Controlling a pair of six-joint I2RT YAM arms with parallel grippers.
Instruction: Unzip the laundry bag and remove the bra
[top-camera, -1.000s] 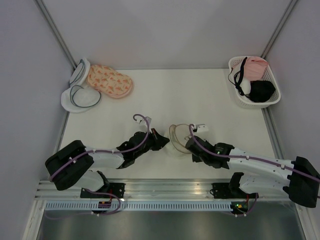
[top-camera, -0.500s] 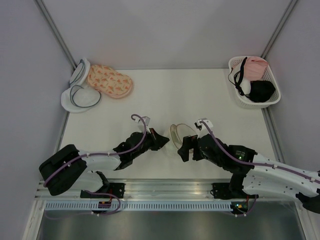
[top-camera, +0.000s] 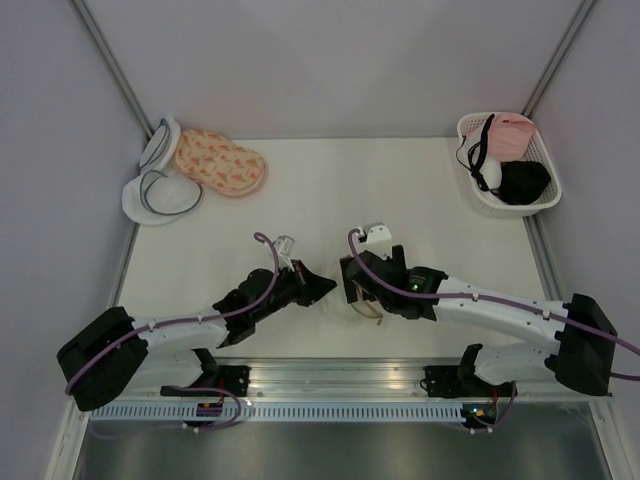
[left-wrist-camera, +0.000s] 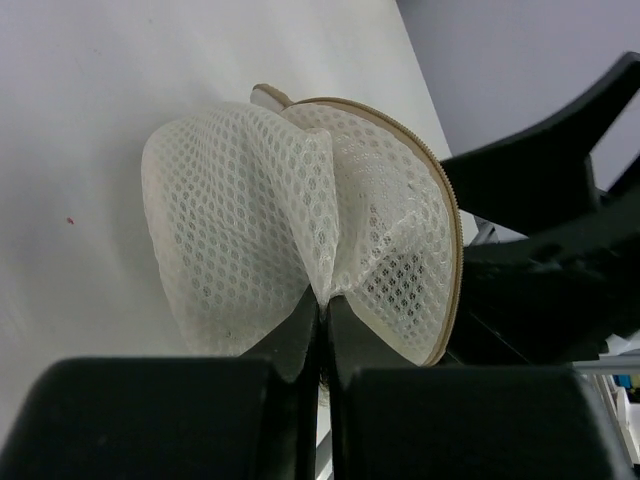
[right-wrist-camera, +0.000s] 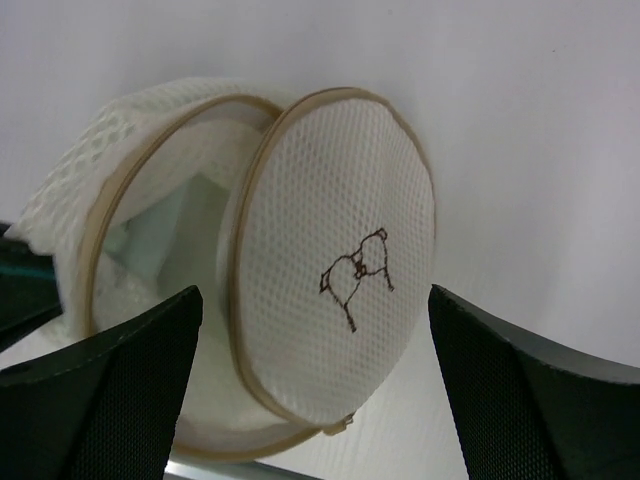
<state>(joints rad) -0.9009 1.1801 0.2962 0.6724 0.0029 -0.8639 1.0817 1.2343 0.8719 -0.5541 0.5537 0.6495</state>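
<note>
Laundry bag: lower middle of the top view, on the table between the two claws and mostly hidden under the right one
Bag up close: round white mesh with tan rims, unzipped, its flat lid standing apart from the dome so that a gap opens on the left side of the right wrist view
Lid mark: small brown line drawing in the middle of the lid
Bra: pale mint fabric shows in the gap to the left of the lid, inside the bag
Left claw: pressed together and pinching a fold of the bag's mesh
Left pinch up close: at the bottom middle of the left wrist view, with the mesh bunched and fanning upward from it
Right claw: spread wide over the bag
Right fingers: in the lower corners of the right wrist view, with the bag between them; whether they touch it cannot be told
Basket: upper right of the top view, holding a black bra and a pink garment
Flowered pouch: upper left of the top view
White pouches: two with grey rims, just left of the flowered pouch
</note>
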